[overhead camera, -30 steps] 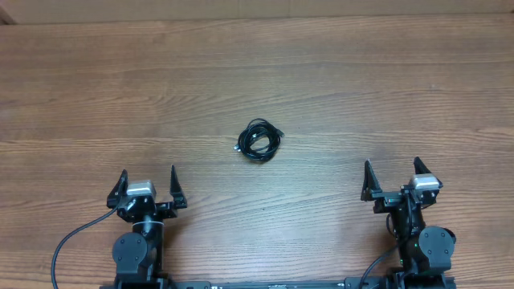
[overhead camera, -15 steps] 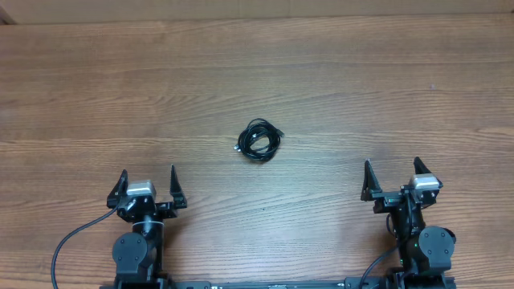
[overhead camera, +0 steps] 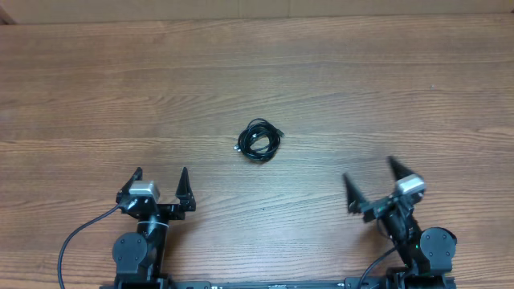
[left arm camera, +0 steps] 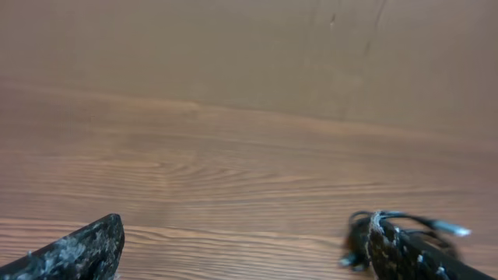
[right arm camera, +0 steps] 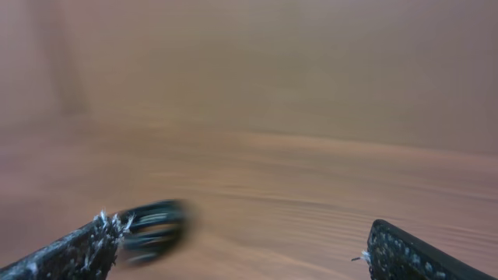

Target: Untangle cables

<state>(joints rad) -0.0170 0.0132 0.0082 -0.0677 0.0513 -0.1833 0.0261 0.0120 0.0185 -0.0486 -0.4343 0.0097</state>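
Observation:
A small black tangled cable bundle [overhead camera: 259, 140] lies on the wooden table [overhead camera: 257, 72] near its middle. My left gripper [overhead camera: 157, 189] is open and empty near the front edge, to the lower left of the bundle. My right gripper [overhead camera: 372, 187] is open and empty to the lower right, turned toward the bundle. In the left wrist view the bundle [left arm camera: 405, 230] shows partly behind the right fingertip of the gripper [left arm camera: 257, 260]. In the right wrist view the bundle [right arm camera: 156, 229] is blurred by the left fingertip of the gripper [right arm camera: 249, 257].
A plain wall or board [left arm camera: 233, 47] rises at the far edge of the table. Each arm's base and black cable [overhead camera: 76, 241] sit at the front edge.
Both arms have begun to move. The left gripper shifted slightly right and turned toward the bundle. The right gripper swung left toward the bundle. The bundle has not moved.

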